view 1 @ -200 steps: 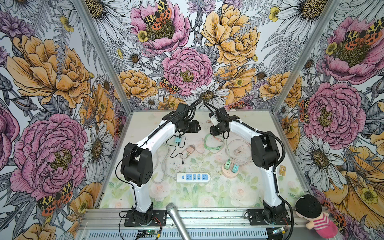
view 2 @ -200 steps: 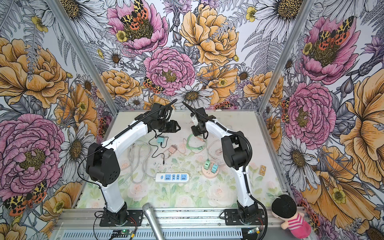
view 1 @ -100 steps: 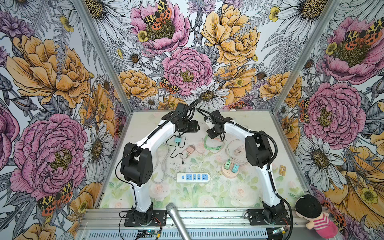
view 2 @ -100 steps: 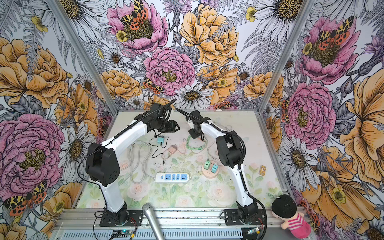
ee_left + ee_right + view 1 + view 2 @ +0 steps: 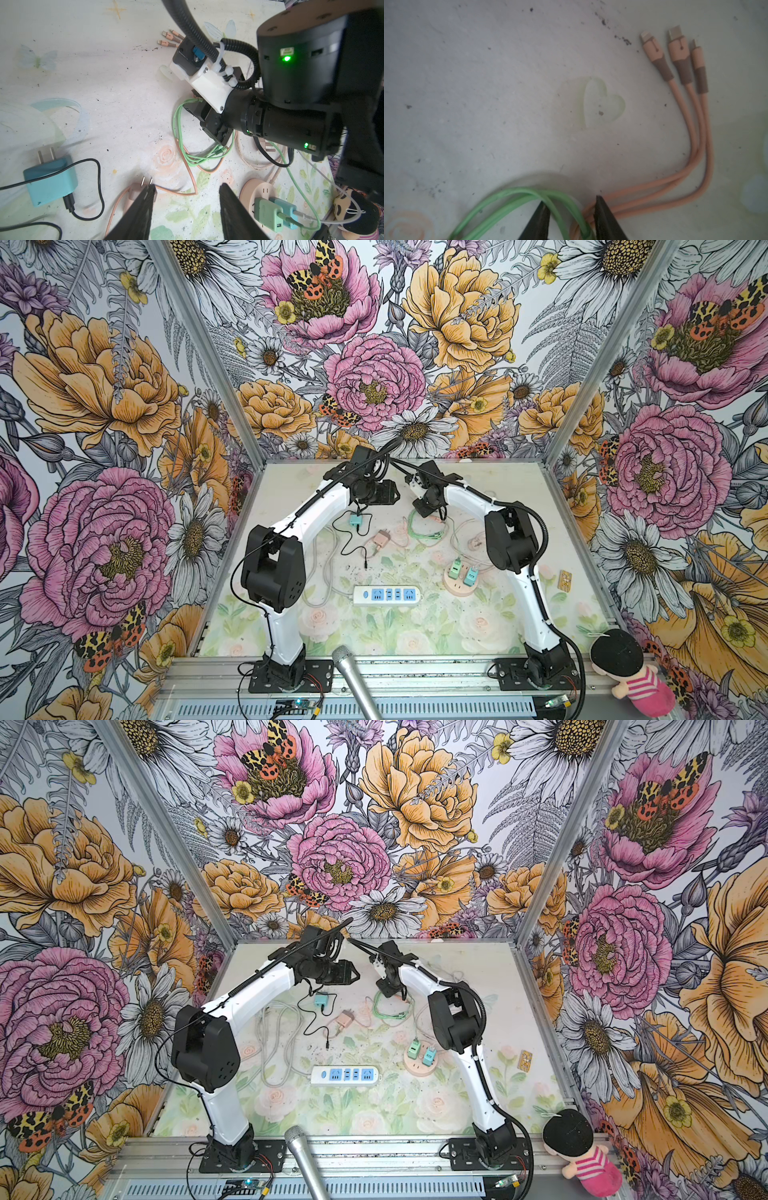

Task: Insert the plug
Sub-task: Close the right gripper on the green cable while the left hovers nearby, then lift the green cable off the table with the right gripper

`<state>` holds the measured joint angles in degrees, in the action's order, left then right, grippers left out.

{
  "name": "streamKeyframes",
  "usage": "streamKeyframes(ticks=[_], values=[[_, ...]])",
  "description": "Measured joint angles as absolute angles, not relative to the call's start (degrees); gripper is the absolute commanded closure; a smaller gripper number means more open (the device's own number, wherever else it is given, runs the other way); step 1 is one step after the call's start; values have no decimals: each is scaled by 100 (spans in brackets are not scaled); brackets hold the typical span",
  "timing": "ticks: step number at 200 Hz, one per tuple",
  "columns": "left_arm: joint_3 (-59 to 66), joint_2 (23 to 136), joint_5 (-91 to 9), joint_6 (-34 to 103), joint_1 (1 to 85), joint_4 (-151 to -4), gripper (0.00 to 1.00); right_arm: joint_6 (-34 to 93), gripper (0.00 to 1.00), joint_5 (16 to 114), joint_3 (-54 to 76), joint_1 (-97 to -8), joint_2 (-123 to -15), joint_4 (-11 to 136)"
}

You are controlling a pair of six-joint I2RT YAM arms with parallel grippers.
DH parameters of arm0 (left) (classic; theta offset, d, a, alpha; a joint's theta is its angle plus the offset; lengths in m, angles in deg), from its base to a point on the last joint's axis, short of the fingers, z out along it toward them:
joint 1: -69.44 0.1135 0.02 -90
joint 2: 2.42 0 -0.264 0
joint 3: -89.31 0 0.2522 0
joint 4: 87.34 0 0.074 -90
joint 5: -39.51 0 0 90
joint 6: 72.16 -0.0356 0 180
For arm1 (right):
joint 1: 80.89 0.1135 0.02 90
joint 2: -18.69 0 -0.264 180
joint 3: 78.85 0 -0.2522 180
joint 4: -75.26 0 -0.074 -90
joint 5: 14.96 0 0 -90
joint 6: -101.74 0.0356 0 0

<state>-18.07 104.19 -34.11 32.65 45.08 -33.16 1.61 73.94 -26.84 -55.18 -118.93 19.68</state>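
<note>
top views: pink plug lies loose on table, btw teal adapter and strip, apart from both, in no socket. left gripper hovers near adapter; right gripper low over table, farther back.
left wrist: jaws half open, empty; plug peeks out past one finger.
right wrist: jaws astride green cable, gap btw them showing; can't tell if they clamp it. pink cable tips lie nearby.

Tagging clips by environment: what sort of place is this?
Most likely a staged robot data-collection booth, not a home or workshop. The left arm and right arm are mounted on an aluminium rail, floral-print walls box in the table, and a microphone pokes in at the front edge.
</note>
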Motion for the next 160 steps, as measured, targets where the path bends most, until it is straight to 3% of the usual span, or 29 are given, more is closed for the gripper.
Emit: streamKeyframes(ticks=[24, 92, 160], values=[[-1807, 10419, -3411, 3267, 4508, -3316, 47, 159, 100, 7354, -2684, -5520, -11893, 1946], [-1705, 10338, -3413, 3286, 4508, -3314, 47, 425, 100, 6834, -2728, -5520, -11771, 1834], [-1593, 9929, -3437, 3286, 4508, -3316, 47, 705, 100, 6858, -2525, -5601, -10803, 1775]])
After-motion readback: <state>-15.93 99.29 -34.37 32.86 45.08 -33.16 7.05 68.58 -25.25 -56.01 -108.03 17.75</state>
